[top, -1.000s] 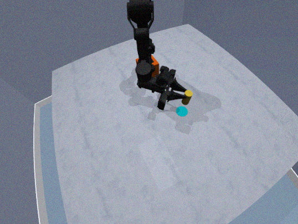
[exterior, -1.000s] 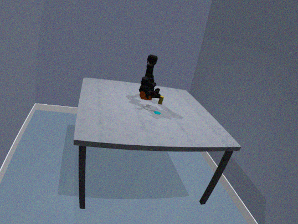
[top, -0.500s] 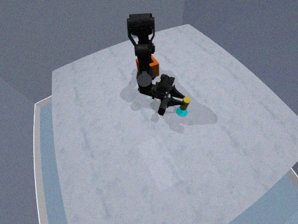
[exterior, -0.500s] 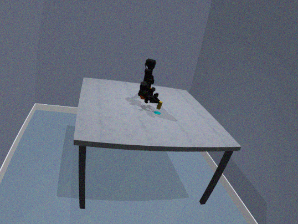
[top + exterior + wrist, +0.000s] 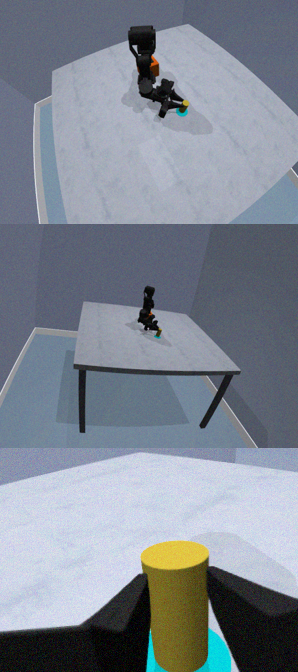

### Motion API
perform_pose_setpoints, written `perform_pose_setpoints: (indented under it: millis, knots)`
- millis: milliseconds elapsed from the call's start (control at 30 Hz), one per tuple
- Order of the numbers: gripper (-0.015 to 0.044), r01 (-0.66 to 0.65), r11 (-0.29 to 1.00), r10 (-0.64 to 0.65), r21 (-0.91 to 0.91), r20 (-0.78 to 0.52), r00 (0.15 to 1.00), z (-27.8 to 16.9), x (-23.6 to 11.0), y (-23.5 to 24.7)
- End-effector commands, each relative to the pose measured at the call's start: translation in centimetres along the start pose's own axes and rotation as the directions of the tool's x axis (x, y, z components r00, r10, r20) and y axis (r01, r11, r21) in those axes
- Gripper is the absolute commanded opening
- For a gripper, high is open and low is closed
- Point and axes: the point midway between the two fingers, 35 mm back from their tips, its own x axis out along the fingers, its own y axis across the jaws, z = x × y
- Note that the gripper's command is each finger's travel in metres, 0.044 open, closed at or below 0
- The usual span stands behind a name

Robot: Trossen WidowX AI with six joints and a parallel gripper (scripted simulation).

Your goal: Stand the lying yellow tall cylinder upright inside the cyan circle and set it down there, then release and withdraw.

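The yellow tall cylinder (image 5: 184, 105) (image 5: 158, 332) (image 5: 177, 603) stands upright between my fingers, over the cyan circle (image 5: 182, 113) (image 5: 157, 337) (image 5: 222, 655). My gripper (image 5: 181, 106) (image 5: 157, 331) (image 5: 176, 578) is shut on the cylinder, gripping its sides low over the table. In the wrist view the cyan disc shows right under the cylinder's base; I cannot tell whether the base touches it. The arm reaches in from the back, bent low.
The grey marbled table (image 5: 111, 155) (image 5: 116, 349) (image 5: 75, 523) carries the arm's base with an orange block (image 5: 154, 66) behind the gripper. The table edges are far from the circle on all sides.
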Motion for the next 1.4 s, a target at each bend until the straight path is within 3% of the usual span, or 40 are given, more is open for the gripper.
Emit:
perform_pose_setpoints:
  millis: [0,200,567,767,1200,1367]
  knots:
    - [0.0105,-0.001,1.000,0.001,-0.017,0.002,1.000,-0.1,0.1,-0.2]
    - [0.0105,-0.001,1.000,0.001,-0.017,0.002,1.000,-0.1,0.1,-0.2]
    - [0.0394,-0.001,1.000,0.001,-0.017,0.002,1.000,-0.1,0.1,-0.2]
    - [0.0400,0.001,1.000,-0.001,-0.017,0.005,1.000,0.2,0.1,-0.2]
    - [0.0400,0.034,0.999,-0.033,-0.015,0.074,0.997,7.4,-1.3,-0.7]
    - [0.0400,0.038,0.999,-0.037,-0.011,0.075,0.997,7.7,-1.3,-0.8]
